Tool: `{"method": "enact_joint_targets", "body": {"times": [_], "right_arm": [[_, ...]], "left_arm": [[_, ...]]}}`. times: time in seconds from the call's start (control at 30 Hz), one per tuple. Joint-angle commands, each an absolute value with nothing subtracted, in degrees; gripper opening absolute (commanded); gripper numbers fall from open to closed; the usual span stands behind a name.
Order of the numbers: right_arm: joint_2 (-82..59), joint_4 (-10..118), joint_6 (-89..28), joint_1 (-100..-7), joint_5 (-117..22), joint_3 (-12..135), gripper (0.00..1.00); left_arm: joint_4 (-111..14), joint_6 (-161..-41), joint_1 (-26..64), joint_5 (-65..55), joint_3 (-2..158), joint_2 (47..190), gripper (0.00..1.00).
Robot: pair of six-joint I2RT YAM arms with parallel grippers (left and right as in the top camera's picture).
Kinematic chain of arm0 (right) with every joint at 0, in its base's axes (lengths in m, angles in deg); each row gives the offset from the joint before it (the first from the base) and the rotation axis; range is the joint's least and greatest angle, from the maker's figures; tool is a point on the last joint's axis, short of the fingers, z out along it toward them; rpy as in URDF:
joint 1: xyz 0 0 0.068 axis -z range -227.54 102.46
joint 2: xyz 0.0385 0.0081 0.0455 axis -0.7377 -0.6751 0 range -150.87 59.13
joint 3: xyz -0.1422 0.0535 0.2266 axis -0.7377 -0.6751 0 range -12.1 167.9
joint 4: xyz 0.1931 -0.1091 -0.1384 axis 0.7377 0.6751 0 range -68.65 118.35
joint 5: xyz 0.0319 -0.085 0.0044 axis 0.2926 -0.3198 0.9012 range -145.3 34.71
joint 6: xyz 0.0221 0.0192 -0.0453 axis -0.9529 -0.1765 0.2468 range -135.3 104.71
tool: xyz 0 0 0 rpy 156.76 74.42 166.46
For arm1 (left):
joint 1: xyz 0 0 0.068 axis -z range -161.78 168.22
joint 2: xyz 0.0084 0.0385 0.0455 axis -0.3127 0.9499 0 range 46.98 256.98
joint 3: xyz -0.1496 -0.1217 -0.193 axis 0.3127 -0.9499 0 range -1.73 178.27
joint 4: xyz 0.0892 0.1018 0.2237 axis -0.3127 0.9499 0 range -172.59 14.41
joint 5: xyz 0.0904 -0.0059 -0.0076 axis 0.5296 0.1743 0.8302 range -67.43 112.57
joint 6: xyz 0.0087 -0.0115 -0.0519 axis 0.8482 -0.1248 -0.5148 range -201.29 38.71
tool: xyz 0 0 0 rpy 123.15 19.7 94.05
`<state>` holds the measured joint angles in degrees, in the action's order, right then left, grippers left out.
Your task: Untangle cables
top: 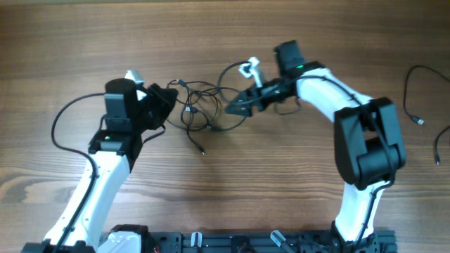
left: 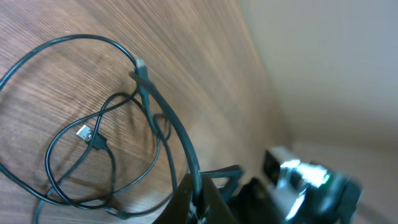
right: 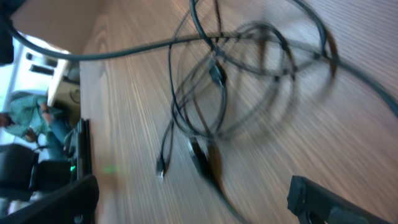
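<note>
Closest in the left wrist view, the left gripper (left: 199,194) pinches a black cable (left: 165,118) that runs away toward its plug. Beyond it the tangle (top: 200,112) lies just to that gripper's right, stretched left to right between the two arms. At the tangle's opposite edge the right gripper (top: 232,107) moves fast, fingers (right: 323,199) spread, about equally near. Around them the wooden table (top: 281,183) leaves room to pull outward. A separate cable (top: 415,91) lies well apart.

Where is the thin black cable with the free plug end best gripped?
Probably on the straight tail just behind the plug, from above: it lies flat on the wooden table, clear of the tangled loops.
</note>
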<state>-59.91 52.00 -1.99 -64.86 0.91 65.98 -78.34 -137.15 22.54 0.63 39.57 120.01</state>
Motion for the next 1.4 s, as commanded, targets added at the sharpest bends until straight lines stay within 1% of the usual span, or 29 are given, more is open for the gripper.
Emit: {"method": "enact_joint_targets", "body": {"times": [0.0,0.07,0.1,0.13,0.23,0.3,0.33,0.37,0.4,0.43,0.47,0.5,0.57,0.6,0.7,0.73,0.77,0.83,0.93,0.97,1.03,1.1,1.2,1.23,1.27,1.37], "right_arm": [[-58.8,44.6,-10.9,-68.7,-7.1,66.2,1.00],[-58.8,41.5,-10.8,-71.6,-16.0,66.2,1.00],[-58.9,40.1,-10.4,-73.1,-22.7,66.2,1.00],[-59.1,38.7,-6.3,-74.7,-27.8,66.2,1.00],[-60.0,37.2,4.0,-77.6,-29.0,66.2,1.00],[-60.0,37.0,4.0,-78.0,-28.9,66.2,0.99],[-60.0,37.2,3.4,-78.0,-28.9,66.2,0.91],[-60.0,37.8,2.2,-78.0,-28.9,66.2,0.75],[-60.0,38.7,0.3,-78.0,-29.0,66.2,0.61],[-60.0,39.7,-2.0,-78.0,-29.0,66.2,0.61],[-60.0,40.2,-3.7,-77.9,-30.7,66.2,0.66],[-60.0,40.7,-5.7,-77.9,-32.9,66.2,0.67],[-60.2,41.4,-10.0,-77.9,-33.1,66.2,0.67],[-60.8,41.5,-14.6,-78.0,-32.9,66.2,0.67],[-64.5,40.0,-21.4,-78.1,-31.9,66.2,0.67],[-65.1,38.6,-23.1,-78.1,-27.6,66.2,0.56],[-65.1,37.1,-23.0,-78.1,-22.7,66.2,0.43],[-65.0,34.7,-22.8,-78.1,-15.7,66.2,0.04],[-62.4,37.1,-22.8,-75.6,-14.6,66.4,0.04],[-57.4,40.7,-22.6,-72.3,-14.7,66.4,0.04],[-49.4,45.1,-19.4,-68.1,-14.1,66.4,0.04],[-36.9,47.2,-16.8,-61.8,-15.0,66.4,0.04],[-21.2,42.1,-17.0,-49.9,-21.4,66.4,0.04],[-18.1,40.7,-16.9,-46.4,-22.8,66.4,0.04],[-14.5,38.8,-17.0,-40.5,-26.8,66.4,0.04],[-12.7,37.9,-18.4,-30.1,-35.7,66.4,0.04]], "left_arm": [[-79.3,-146.9,19.5,1.0,39.5,116.5,0.04],[-79.4,-146.9,18.6,1.0,39.5,115.3,0.04],[-79.4,-146.9,18.3,1.2,39.5,115.2,0.04],[-79.4,-146.9,18.3,1.5,39.5,115.2,0.04],[-79.4,-147.0,18.3,1.6,39.5,115.2,0.04],[-79.4,-147.0,18.3,2.1,39.5,115.2,0.04],[-79.4,-147.0,18.3,2.8,39.5,115.2,0.04],[-79.4,-147.0,18.3,3.7,39.5,115.2,0.04],[-79.4,-147.0,18.3,4.7,39.5,115.2,0.04],[-79.4,-147.0,18.3,5.2,39.5,115.2,0.04],[-79.4,-147.0,18.3,5.6,39.5,115.2,0.04],[-79.4,-147.0,18.3,5.7,39.5,115.2,0.04],[-79.4,-147.0,18.3,5.7,39.5,115.2,0.04],[-79.4,-147.0,18.3,5.7,39.5,115.2,0.04],[-79.4,-147.0,18.3,5.7,39.5,115.2,0.04],[-79.4,-146.9,18.3,5.7,39.5,115.2,0.04],[-79.4,-146.9,18.3,6.1,39.5,115.2,0.04],[-79.4,-146.9,18.3,7.4,39.5,115.2,0.04],[-78.3,-146.9,18.3,13.1,39.5,115.2,0.04],[-75.7,-146.0,18.3,18.8,39.5,115.2,0.04],[-70.7,-145.8,18.3,26.0,39.5,115.2,0.04],[-63.8,-145.8,18.3,33.6,39.5,115.2,0.04],[-55.3,-145.8,18.3,40.6,39.5,115.4,0.04],[-53.0,-145.8,18.3,42.1,39.5,115.6,0.04],[-50.9,-145.8,18.3,43.3,39.5,116.1,0.04],[-47.6,-145.8,18.3,45.2,39.5,118.2,0.04]]}}
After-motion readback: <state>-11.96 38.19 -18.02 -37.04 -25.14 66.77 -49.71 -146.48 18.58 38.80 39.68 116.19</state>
